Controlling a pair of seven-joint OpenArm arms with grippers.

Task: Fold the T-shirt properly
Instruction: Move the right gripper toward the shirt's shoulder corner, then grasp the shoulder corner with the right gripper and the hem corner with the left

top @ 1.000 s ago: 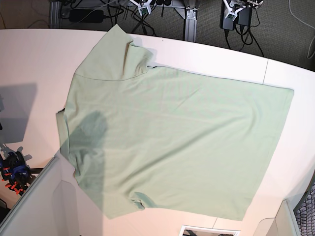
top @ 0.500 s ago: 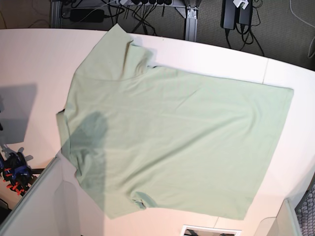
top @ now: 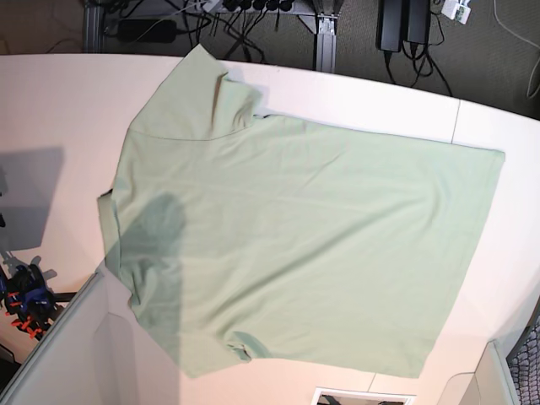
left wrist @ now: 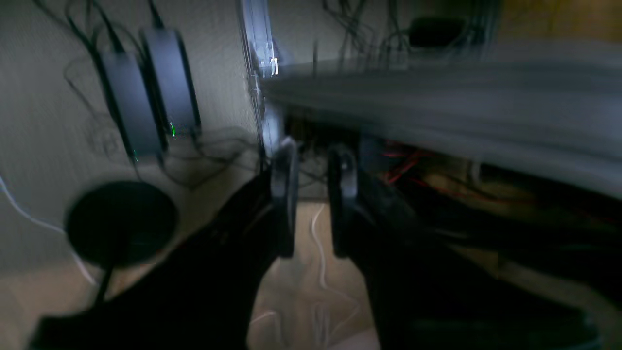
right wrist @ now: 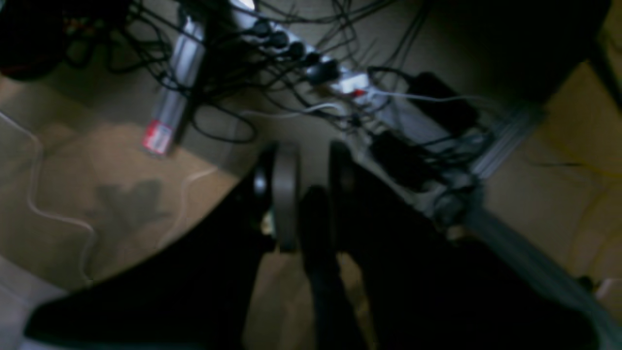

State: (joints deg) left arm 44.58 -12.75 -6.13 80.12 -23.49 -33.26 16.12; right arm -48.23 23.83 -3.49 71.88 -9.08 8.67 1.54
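Mint-green T-shirt (top: 295,228) spread flat on white table (top: 51,101), both tools slightly parted

White table (top: 51,101) with mint-green T-shirt (top: 295,245) spread flat across its middle

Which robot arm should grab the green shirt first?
Hard to pick: neither gripper touches the T-shirt. Left gripper faces the table edge; right gripper faces floor cables. Right, slightly.
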